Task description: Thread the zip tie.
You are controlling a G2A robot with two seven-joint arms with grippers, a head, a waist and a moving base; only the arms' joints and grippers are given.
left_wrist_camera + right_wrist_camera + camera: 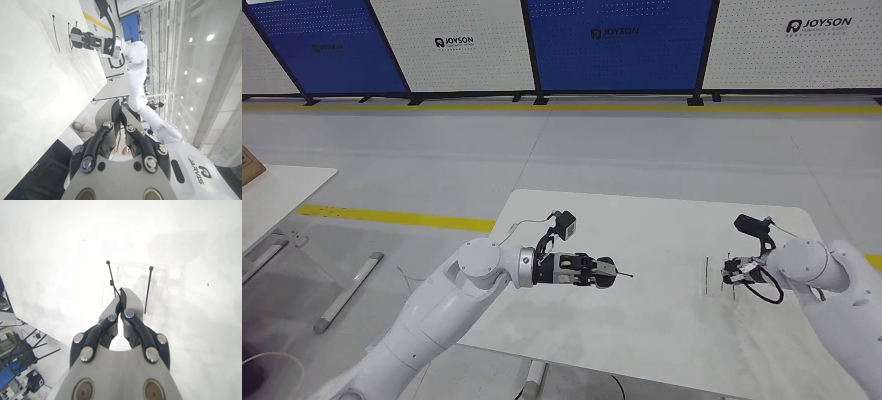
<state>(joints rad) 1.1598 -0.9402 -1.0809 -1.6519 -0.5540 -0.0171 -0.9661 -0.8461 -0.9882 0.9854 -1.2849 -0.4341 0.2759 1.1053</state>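
My left gripper (608, 270) hovers over the middle of the white table (662, 330), shut on a thin black zip tie (625, 274) that sticks out past its fingertips toward the other arm. In the left wrist view its pads (115, 113) are pressed together. My right gripper (120, 293) is low over a clear plate (132, 266) at the table's right side. It is shut on the strap of a black zip tie (113, 286) whose head is held up off the plate. Two more zip ties (148, 289) lie on that plate, one on each side of the gripper.
The clear plate with its zip ties (56, 34) lies close in front of the right gripper (74, 37), near the table's right edge. A wide bare stretch of table separates the two grippers. Beyond the table are floor and blue and white panels (622, 40).
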